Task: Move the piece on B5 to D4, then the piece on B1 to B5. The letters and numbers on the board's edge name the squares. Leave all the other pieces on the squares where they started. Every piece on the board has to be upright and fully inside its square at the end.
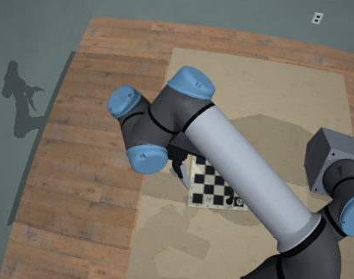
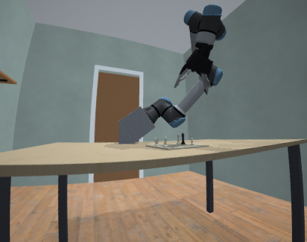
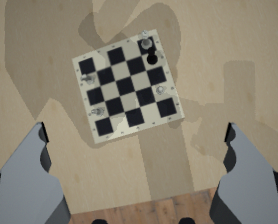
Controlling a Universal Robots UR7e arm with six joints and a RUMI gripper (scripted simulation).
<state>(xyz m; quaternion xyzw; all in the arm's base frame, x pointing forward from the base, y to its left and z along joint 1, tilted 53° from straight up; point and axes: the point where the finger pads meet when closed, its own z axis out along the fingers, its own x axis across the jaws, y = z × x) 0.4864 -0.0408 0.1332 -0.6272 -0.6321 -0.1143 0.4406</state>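
Observation:
A small chessboard (image 3: 135, 82) (image 1: 205, 182) (image 2: 171, 147) lies on the light wooden table (image 2: 103, 154) (image 1: 265, 87). In the wrist view a black piece (image 3: 151, 54) (image 2: 182, 138) (image 1: 229, 201) stands near one corner beside a white piece (image 3: 145, 36) (image 1: 239, 201). Other white pieces stand at the board's edges: one (image 3: 160, 90), another (image 3: 89, 78) and a third (image 3: 97, 111). The edge labels are too small to read. My gripper (image 3: 137, 124) (image 2: 192, 86) (image 1: 180, 171) is open and empty, high above the table and looking down at the board. The arm hides much of the board in the top view.
The grey robot base block (image 1: 334, 160) (image 2: 135, 126) stands on the table beside the board. The table's edge and the wooden floor (image 3: 150, 212) show just below the gripper in the wrist view. A door (image 2: 116, 113) is in the back wall.

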